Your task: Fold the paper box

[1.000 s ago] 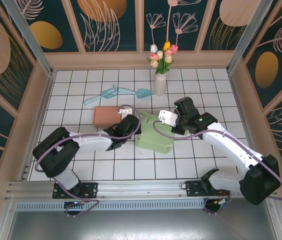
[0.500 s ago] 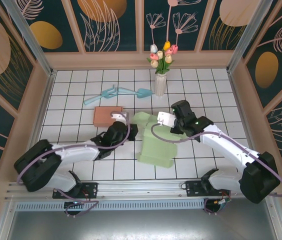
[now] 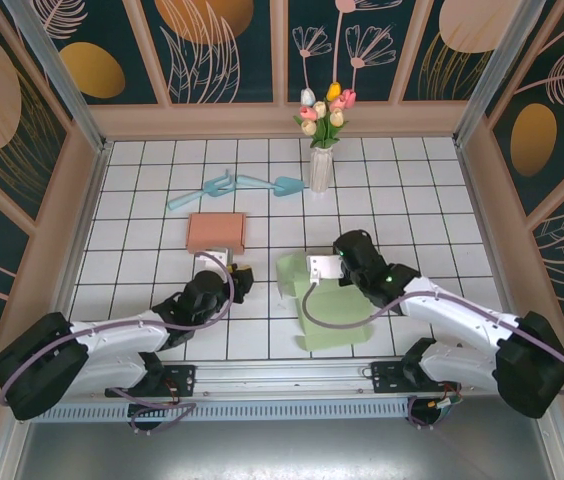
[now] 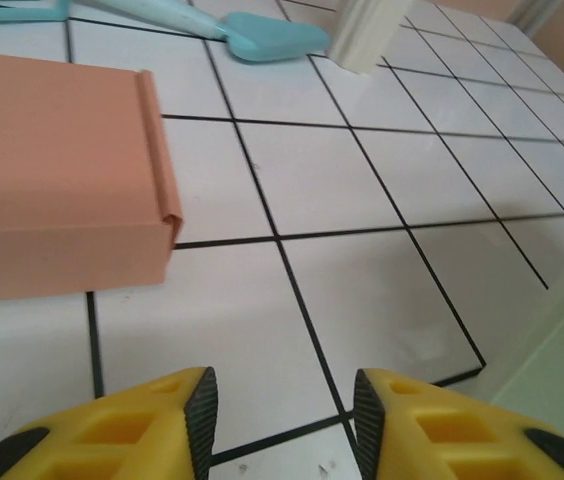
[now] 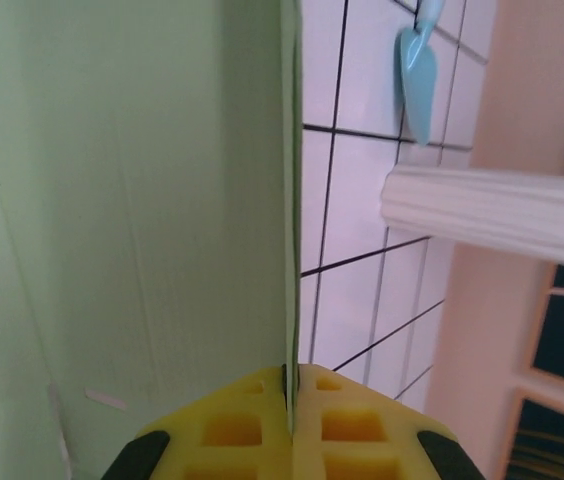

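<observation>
The pale green paper box (image 3: pixel 330 312) lies partly folded on the white tiles near the front, with one panel standing up. My right gripper (image 3: pixel 334 270) is shut on the thin edge of that upright green panel (image 5: pixel 132 200), which runs straight into the closed fingertips (image 5: pixel 290 385). Left of the box, my left gripper (image 3: pixel 234 283) hovers low over bare tiles. Its jaws are open (image 4: pixel 284 400) with nothing between them. A corner of the green box (image 4: pixel 562 370) shows at the right of the left wrist view, apart from the fingers.
A salmon closed box (image 3: pixel 216 232) (image 4: pixel 52 170) lies behind the left gripper. A white vase with tulips (image 3: pixel 320 168) stands at the back, with a blue scoop (image 3: pixel 287 185) and a blue tool (image 3: pixel 207 190) beside it. Wooden walls ring the tiled floor.
The right gripper has dragged the green box toward the near edge. The left gripper has let go of the box, opened, and pulled back to the near left.
</observation>
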Action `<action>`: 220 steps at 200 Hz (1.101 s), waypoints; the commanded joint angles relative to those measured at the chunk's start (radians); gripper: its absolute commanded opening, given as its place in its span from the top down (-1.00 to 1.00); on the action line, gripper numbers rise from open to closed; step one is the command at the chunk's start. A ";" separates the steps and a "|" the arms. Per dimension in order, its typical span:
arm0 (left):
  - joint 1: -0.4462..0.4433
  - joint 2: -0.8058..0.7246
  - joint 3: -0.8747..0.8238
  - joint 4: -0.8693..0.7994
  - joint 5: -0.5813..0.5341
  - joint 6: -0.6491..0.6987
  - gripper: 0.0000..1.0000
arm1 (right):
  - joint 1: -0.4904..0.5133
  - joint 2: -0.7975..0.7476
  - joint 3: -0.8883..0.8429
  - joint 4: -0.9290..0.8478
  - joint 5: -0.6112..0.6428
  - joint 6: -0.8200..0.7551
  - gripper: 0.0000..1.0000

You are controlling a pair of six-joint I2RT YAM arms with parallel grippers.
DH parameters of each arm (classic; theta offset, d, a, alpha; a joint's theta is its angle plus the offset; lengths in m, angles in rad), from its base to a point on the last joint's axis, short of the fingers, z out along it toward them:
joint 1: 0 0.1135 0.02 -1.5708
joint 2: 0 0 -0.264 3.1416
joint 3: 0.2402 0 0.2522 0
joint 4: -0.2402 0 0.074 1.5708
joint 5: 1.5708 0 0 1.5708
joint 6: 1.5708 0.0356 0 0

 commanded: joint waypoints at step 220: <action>-0.003 0.285 0.007 0.365 0.210 0.194 -0.07 | 0.040 0.116 -0.142 0.407 0.057 -0.179 1.00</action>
